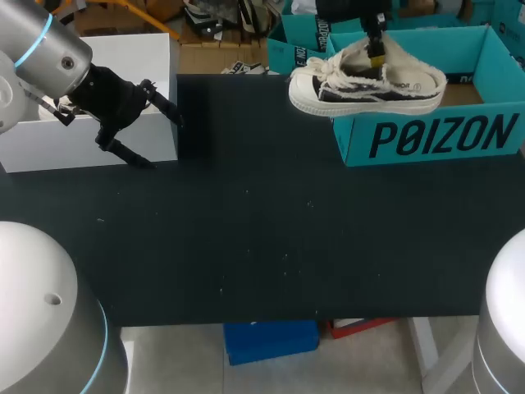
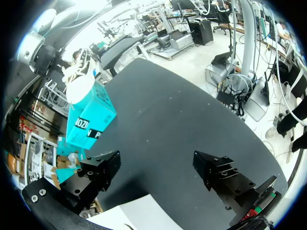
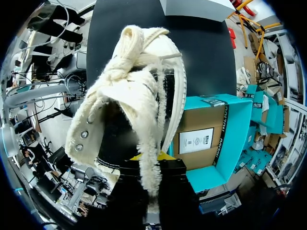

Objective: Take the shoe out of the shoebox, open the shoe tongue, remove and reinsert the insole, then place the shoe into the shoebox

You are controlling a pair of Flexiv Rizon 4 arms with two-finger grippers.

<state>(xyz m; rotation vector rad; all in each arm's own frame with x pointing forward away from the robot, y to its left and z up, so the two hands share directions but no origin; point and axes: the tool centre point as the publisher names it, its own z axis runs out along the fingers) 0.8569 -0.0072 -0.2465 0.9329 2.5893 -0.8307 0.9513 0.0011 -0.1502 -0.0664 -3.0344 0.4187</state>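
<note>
Shoe (image 1: 365, 84) is up in the air over the left end of the teal shoebox (image 1: 426, 135), toe poking out past the box wall above the black worktop (image 1: 246, 238). Right hand (image 1: 376, 57) has it pinched by the fuzzy upper edge, clamped from both sides. Left hand (image 1: 162, 141) is well apart on the other side, fingers spread wide and holding nothing, just in front of a white box (image 1: 156, 57).

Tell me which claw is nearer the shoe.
Right. The right claw is shut on the shoe at its collar, holding it over the shoebox front left corner. The left claw hangs open far off at the table left side, by the white box.
</note>
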